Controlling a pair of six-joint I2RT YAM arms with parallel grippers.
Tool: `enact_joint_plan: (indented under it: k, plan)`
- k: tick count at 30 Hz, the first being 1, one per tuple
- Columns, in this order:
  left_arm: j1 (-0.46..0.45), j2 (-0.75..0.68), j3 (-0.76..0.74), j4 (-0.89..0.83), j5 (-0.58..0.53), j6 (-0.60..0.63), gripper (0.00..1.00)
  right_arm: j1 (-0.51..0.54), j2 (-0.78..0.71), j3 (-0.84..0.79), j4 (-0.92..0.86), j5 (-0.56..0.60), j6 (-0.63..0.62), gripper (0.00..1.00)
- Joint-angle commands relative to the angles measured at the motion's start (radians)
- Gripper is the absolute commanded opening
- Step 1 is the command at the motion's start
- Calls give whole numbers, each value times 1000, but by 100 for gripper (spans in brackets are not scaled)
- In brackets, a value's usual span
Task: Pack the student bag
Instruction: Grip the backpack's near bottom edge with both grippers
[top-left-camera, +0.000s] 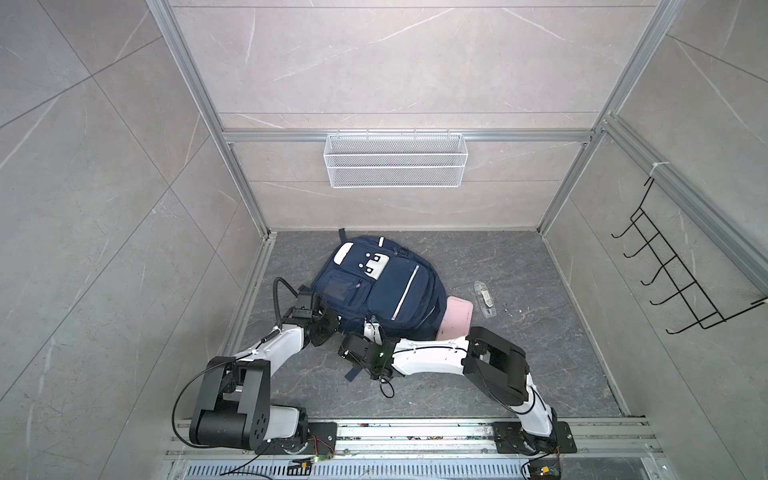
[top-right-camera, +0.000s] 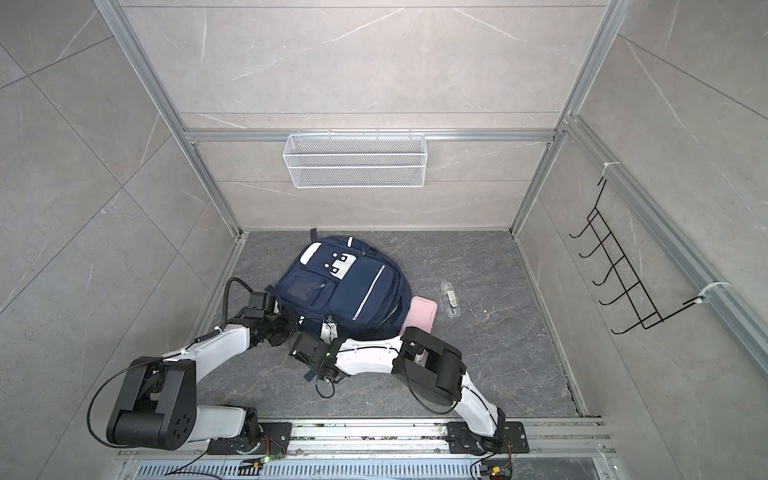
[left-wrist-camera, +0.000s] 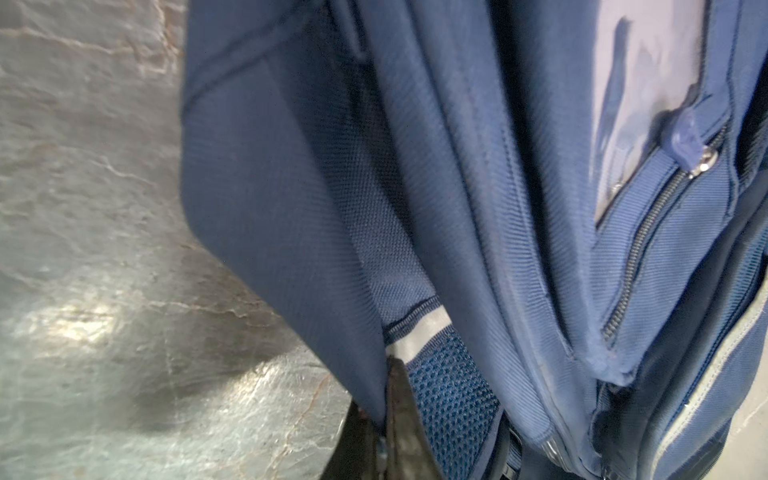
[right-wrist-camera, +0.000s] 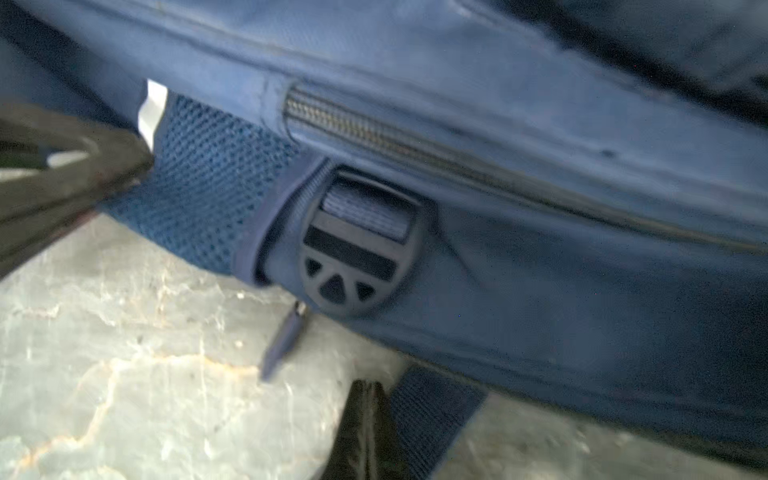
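In both top views the student bag (top-left-camera: 374, 286) (top-right-camera: 340, 286) is lying front-up on the dark marbled surface (top-left-camera: 540, 353), left of the middle and nearer the back wall. Those views are taking in what the wrist cameras are missing. A flat pink item (top-left-camera: 457, 316) is lying partly under the bag's right edge, and a clear packet (top-left-camera: 484, 299) is lying near it, apart from the bag. A white wire basket (top-left-camera: 395, 160) is hanging on the back wall and a black hook rack (top-left-camera: 673, 270) on the right wall.

The left end effector (top-left-camera: 333, 322) and right end effector (top-left-camera: 371, 323) are meeting the bag's near edge, but from above their fingertips are being hidden by the wrists. The left wrist view is supplying the detail: the left end effector (left-wrist-camera: 390, 428) is closed, pinching side fabric by the mesh pocket (left-wrist-camera: 449, 399). The right wrist view is showing a black strap buckle (right-wrist-camera: 357, 249), a zip (right-wrist-camera: 415, 145) and a dangling zip pull (right-wrist-camera: 286, 340). There the right end effector (right-wrist-camera: 365, 428) is closed just beside a navy strap (right-wrist-camera: 432, 415), and whether it is clamping that strap I cannot tell.

The bag's long axis is running from left to right, slanting, with its right end nearer the robot. Its top with the carry loop is pointing to the right and slightly toward the robot, and its bottom edge is facing left
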Motion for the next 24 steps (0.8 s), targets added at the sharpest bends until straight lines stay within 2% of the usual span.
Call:
enact_joint_plan:
  k: [1, 5, 9, 12, 17, 24]
  plan:
    - [11, 3, 28, -39, -31, 25, 0, 10, -84, -58, 13, -17, -32, 0]
    - [15, 1, 25, -29, -20, 21, 0, 9, -117, -85, 35, -51, -61, 1]
    - [15, -4, 9, -15, 4, 13, 0, 12, -103, -48, 78, -97, -82, 27]
    - [14, -22, 2, -16, 18, 10, 0, 12, -51, 35, 36, -102, -79, 38]
    - [14, -64, -11, -28, 35, 10, 0, 11, 71, 222, -124, -73, -29, 42]
    - [15, -111, -21, -57, 35, 14, 0, -4, 155, 332, -271, -44, 52, 42]
